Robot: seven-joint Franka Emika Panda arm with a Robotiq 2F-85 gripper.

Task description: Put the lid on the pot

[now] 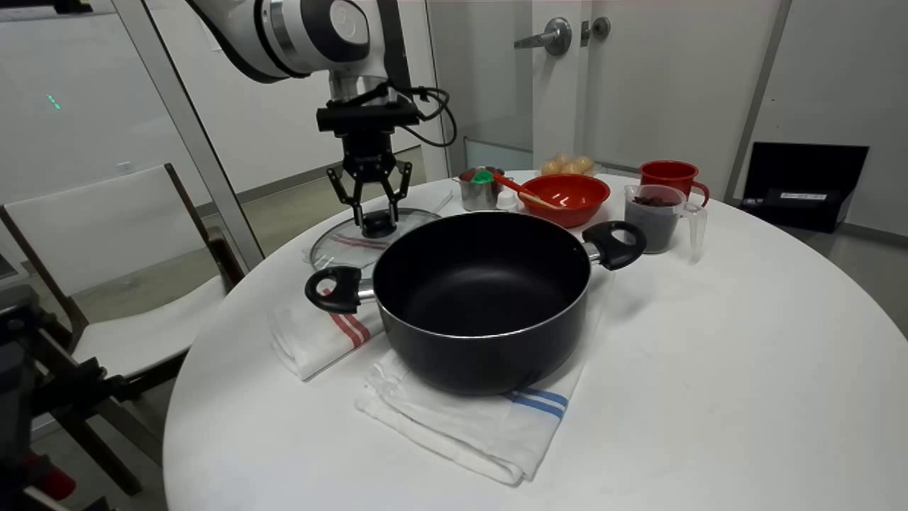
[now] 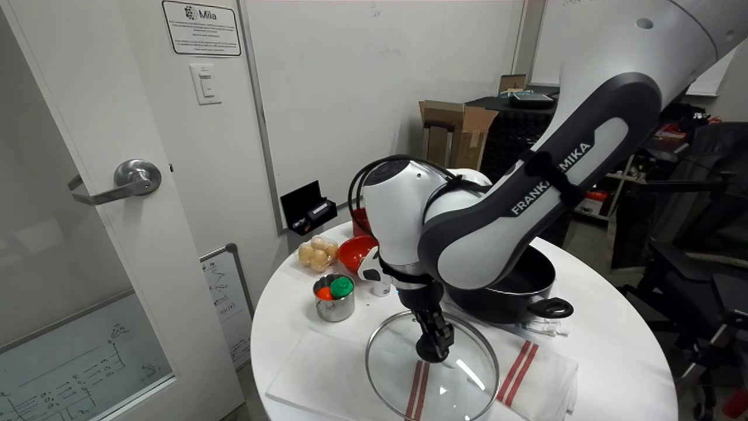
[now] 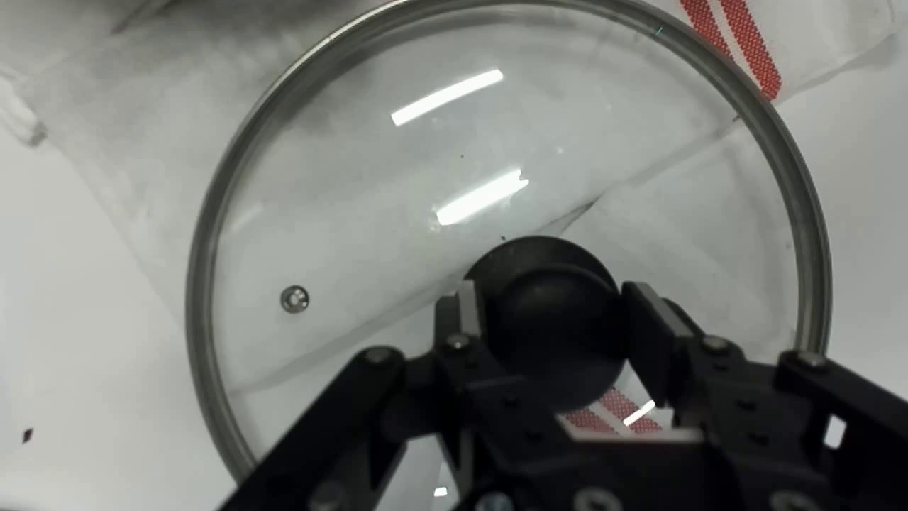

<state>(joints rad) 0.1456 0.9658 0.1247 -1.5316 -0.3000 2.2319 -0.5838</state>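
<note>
My hand (image 3: 555, 316) is at the lid (image 2: 450, 380), its fingers (image 3: 649, 323) to either side of the black knob (image 3: 557, 355), and the lid is just beside the pot (image 1: 489, 365), above a red-striped cloth (image 2: 549, 380). Whether its metal rim (image 3: 812, 270) bears on that cloth I cannot tell. The pot stands upright on a blue-striped towel (image 1: 489, 443), its dark inside showing in both exterior views. I see the white tabletop (image 1: 752, 369) spread widest past the pot, on the side away from the lid, out to a curved edge. Room is tighter around one pot handle (image 1: 603, 248), with a red bowl (image 1: 587, 191) and a clear measuring cup (image 1: 654, 233) near it and a red mug (image 1: 667, 170) just past that; a steel cup (image 2: 336, 310) also stands near the pot, toward the lid. For lettering, the arm (image 2: 491, 245) reads FRANK and MIKA, with a dark strap (image 2: 546, 172) across the middle; a posted sign (image 2: 201, 29), well apart from the pot, says Mila (the smaller lines defeat me from here). The hand is parted only to the knob's width, one finger against each side, so I have the lid gripped.
</note>
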